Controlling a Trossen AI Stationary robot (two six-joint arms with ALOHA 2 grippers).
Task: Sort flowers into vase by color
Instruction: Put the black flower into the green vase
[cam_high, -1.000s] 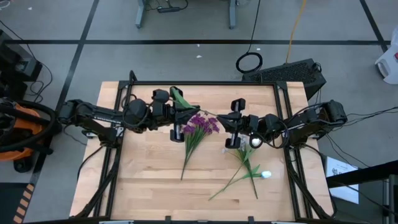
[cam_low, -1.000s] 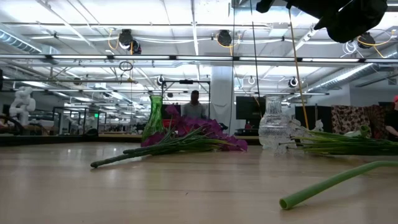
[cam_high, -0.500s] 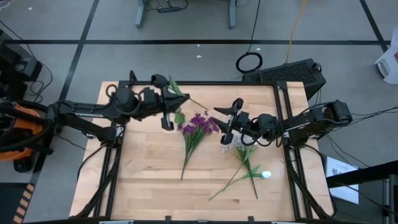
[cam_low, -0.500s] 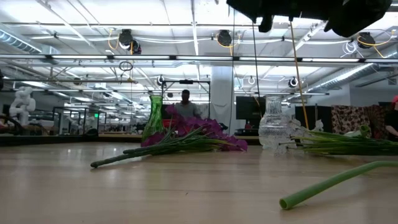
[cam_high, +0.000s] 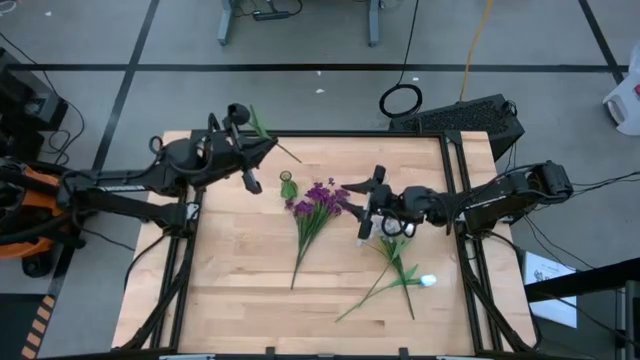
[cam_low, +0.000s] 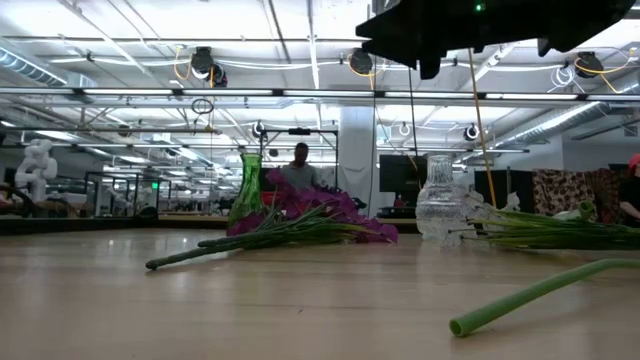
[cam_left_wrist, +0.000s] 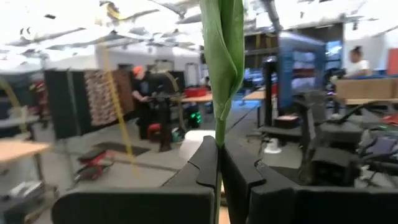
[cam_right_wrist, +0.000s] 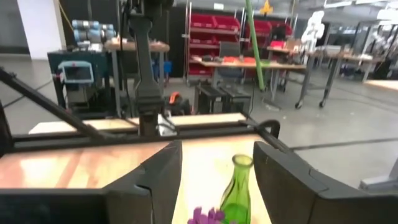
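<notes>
Two grippers are in view, reported from left to right. My left gripper (cam_high: 252, 152) is raised over the far left part of the wooden table (cam_high: 240, 300), near its far edge; its fingers (cam_left_wrist: 208, 163) are pressed together on a green flower stem (cam_left_wrist: 222, 56), which rises straight up from between them in the left wrist view and, in the high view, juts past the table's far edge. Just beside it toward the middle stands a green glass vase (cam_high: 287, 185), upright, also seen in the low view with purple blossoms at its foot. A bunch of purple flowers (cam_high: 322, 198) lies flat on the table beside that vase, blossoms toward the far side, stems running toward the near edge. My right gripper (cam_high: 368, 208) hovers just right of the purple blossoms, with its fingers (cam_right_wrist: 152, 174) standing apart and nothing between them; its wrist view looks across at the green vase and a few purple blossoms. A clear glass vase (cam_low: 440, 210) stands upright close by that gripper. Pale-budded flowers (cam_high: 398, 265) lie on the table's right half, stems crossing, with one white blossom (cam_high: 428, 281) at the right end. A loose green stem (cam_low: 540, 290) lies nearest the low camera.
</notes>
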